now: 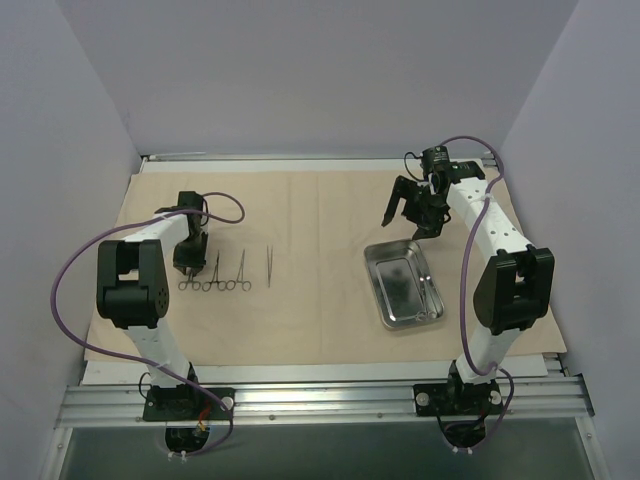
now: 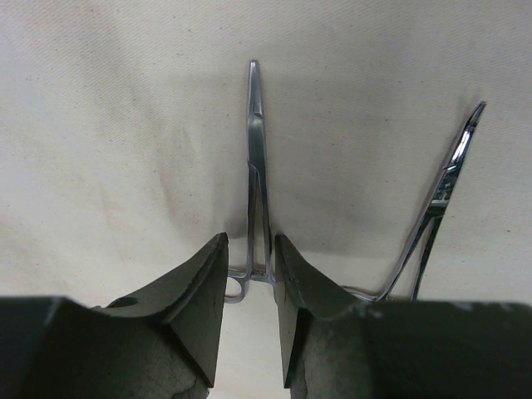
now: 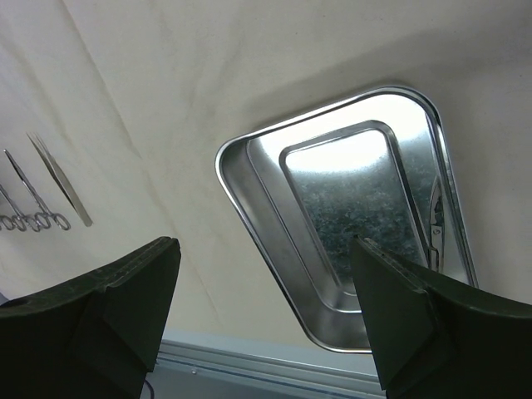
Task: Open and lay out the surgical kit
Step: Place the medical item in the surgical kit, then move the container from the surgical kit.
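Observation:
The beige wrapping cloth (image 1: 320, 210) lies spread flat over the table. On its left, three ring-handled forceps and a pair of tweezers (image 1: 269, 267) lie in a row. My left gripper (image 1: 190, 264) is low over the leftmost forceps (image 2: 258, 158). In the left wrist view its fingers (image 2: 249, 245) stand narrowly open on either side of the shanks near the rings, with the forceps flat on the cloth. Another forceps (image 2: 445, 191) lies to the right. The steel tray (image 1: 400, 280) sits right of centre, with one thin instrument (image 3: 436, 224) along its edge. My right gripper (image 1: 410, 218) is wide open and empty above the tray (image 3: 249, 179).
An aluminium rail (image 1: 320, 395) runs along the near table edge and shows in the right wrist view (image 3: 249, 362). Purple cables loop beside both arms. White walls enclose the table on three sides. The tweezers (image 3: 62, 179) show at the left of the right wrist view.

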Controlling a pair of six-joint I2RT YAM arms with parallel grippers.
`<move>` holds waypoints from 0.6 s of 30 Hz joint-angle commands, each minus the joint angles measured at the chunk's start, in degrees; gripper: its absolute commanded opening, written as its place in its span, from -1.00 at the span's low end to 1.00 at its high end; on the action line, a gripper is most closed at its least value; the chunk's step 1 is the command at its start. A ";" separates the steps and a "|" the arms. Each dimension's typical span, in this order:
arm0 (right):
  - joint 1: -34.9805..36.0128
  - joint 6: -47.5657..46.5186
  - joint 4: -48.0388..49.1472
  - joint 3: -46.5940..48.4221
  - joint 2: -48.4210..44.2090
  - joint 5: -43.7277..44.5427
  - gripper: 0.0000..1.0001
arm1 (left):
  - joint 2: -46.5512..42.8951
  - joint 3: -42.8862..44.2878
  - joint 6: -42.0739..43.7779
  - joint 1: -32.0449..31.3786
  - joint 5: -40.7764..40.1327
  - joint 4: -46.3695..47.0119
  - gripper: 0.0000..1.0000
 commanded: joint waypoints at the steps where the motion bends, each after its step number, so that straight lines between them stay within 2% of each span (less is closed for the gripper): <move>1: -0.56 -1.51 -2.57 0.42 -0.88 0.38 0.69 | -1.31 1.43 -1.25 0.56 -0.68 0.24 -0.24; 5: -0.47 -1.86 -3.36 -1.85 -2.54 3.63 0.65 | -3.77 6.68 -5.55 0.56 -1.74 -4.41 -0.17; 7: -0.38 -1.16 -2.57 -4.66 -3.86 5.21 0.58 | -6.48 9.24 -9.41 0.64 0.45 -7.31 -0.17; 13: 3.21 1.47 1.65 -19.50 -12.47 13.73 0.27 | -16.49 12.33 -17.06 -0.67 12.39 -8.20 -0.11; 15: 5.67 4.02 2.09 -22.68 -15.46 18.81 0.27 | -18.62 12.59 -18.21 -1.20 14.86 -9.16 -0.10; 18: 7.70 7.19 3.76 -28.83 -18.72 19.63 0.27 | -20.38 11.55 -19.44 -4.45 19.70 -7.86 -0.10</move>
